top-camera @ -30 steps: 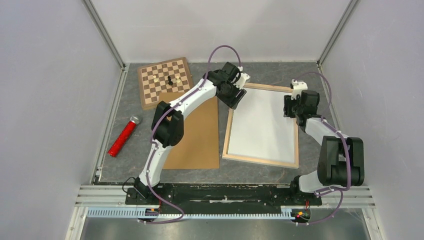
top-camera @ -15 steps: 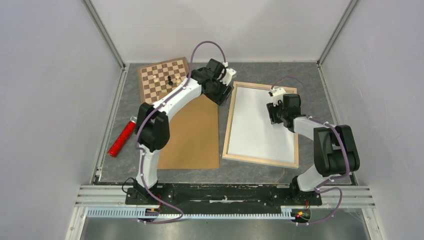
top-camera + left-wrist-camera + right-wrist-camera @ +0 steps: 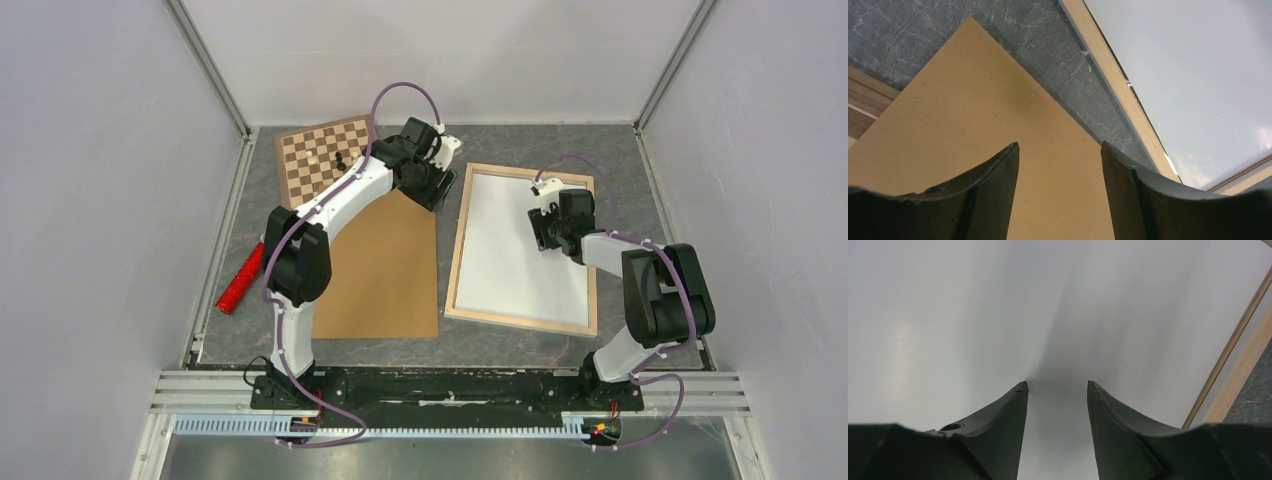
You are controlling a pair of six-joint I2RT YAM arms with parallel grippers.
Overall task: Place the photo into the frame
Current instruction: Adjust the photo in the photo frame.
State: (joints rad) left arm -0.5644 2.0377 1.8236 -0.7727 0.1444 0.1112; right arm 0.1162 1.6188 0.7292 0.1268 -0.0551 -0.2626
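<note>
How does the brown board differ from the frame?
Look: the brown board is one plain tan sheet; the frame is light wooden bars around the photo, white back up.
Place: the board lies left of the frame, a gap between them.
Grippers: the left gripper is open above the board's far end; the right gripper is open above the photo in the frame.
Shared: both rectangular, flat, similar size.

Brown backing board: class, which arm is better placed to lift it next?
Probably left. The left gripper hangs open over the brown backing board's far corner; the right gripper is over the white-backed photo inside the light wooden frame.
</note>
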